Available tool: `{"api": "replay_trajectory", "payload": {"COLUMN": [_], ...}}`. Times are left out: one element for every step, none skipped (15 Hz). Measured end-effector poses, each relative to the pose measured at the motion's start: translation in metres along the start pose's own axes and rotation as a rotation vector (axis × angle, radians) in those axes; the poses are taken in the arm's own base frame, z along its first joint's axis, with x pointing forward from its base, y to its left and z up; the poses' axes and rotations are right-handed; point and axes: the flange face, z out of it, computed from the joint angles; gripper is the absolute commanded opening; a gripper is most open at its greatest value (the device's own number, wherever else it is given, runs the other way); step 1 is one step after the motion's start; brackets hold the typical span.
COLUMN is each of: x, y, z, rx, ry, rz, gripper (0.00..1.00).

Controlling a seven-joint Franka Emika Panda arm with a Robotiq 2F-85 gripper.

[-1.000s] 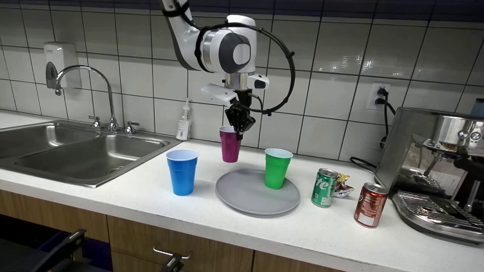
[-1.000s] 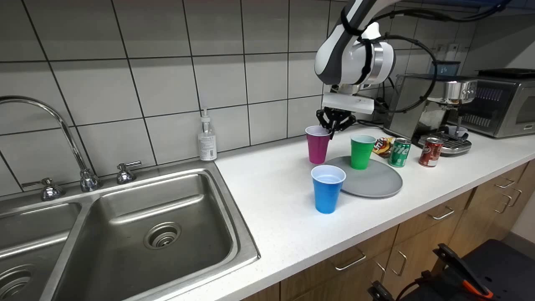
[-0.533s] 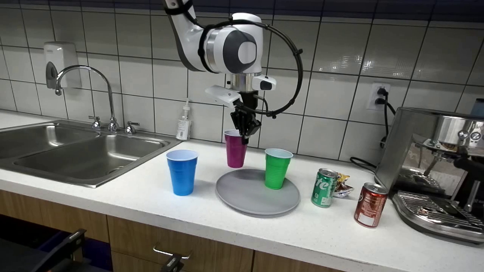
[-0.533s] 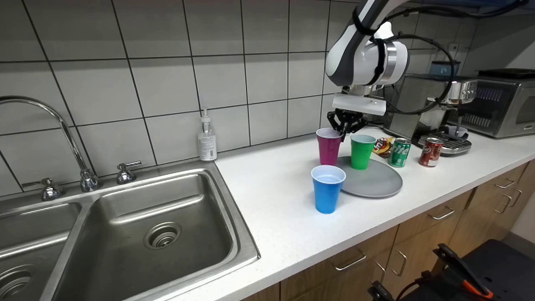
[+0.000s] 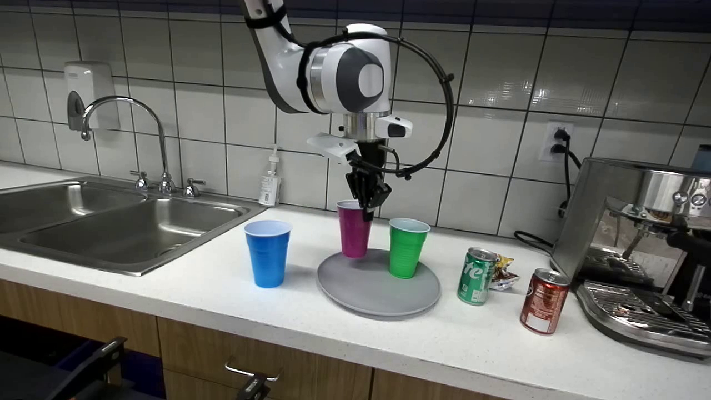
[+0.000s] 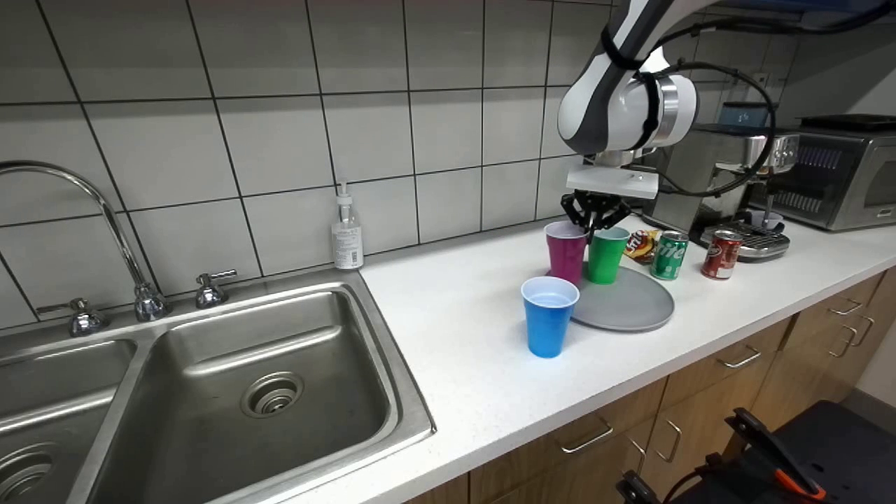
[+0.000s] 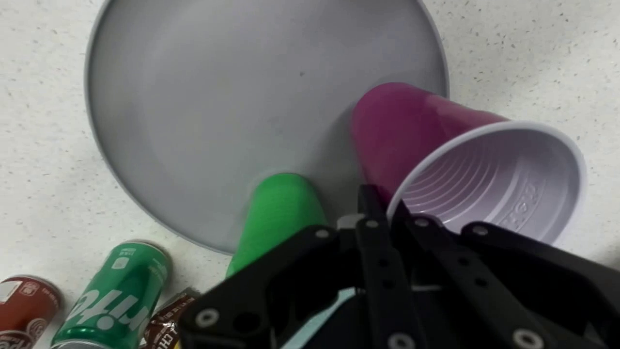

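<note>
Spotter: What's the gripper [image 7: 385, 203] doing?

Operator: I'm pinching the magenta plastic cup [image 5: 353, 233] by its rim, one jaw inside. Its base is hovering over or resting on the gray plate [image 5: 383, 300], near the rim facing the tiled backsplash [image 5: 483, 144]; I can't tell which.

Spotter: What's crowding it?

Operator: The green plastic cup [image 5: 408, 250] is standing on the plate, just beside the gripper. The blue plastic cup [image 5: 268, 253] is standing near, on the white counter [image 5: 216, 278]. Farther along, a Sprite can [image 5: 476, 278] is standing by a snack wrapper [image 5: 504, 276], red soda can [image 5: 545, 303] nearby.
</note>
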Motion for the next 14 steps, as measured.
{"api": "replay_trajectory", "payload": {"x": [0.000,-0.001,-0.002,-0.002,-0.003,-0.004,-0.005,-0.005,-0.006,-0.007,-0.007,-0.008,-0.008,-0.008], "y": [0.002,0.003,0.004,0.005,0.006,0.006,0.006,0.007,0.007,0.007,0.008,0.008,0.008,0.008], "z": [0.001,0.003,0.004,0.006,0.009,0.011,0.014,0.016,0.017,0.019,0.021,0.022,0.023,0.024], "rx": [-0.007,-0.013,-0.018,-0.024,-0.029,-0.033,-0.036,-0.038,-0.041,-0.043,-0.045,-0.047,-0.048,-0.048], "ry": [-0.001,-0.001,-0.003,-0.005,-0.008,-0.012,-0.015,-0.018,-0.021,-0.023,-0.026,-0.028,-0.030,-0.030], "rz": [0.002,0.005,0.008,0.011,0.015,0.019,0.022,0.028,0.033,0.038,0.044,0.048,0.052,0.055], "gripper": [0.01,0.01,0.01,0.01,0.01,0.01,0.01,0.01,0.01,0.01,0.01,0.29,0.30,0.37]}}
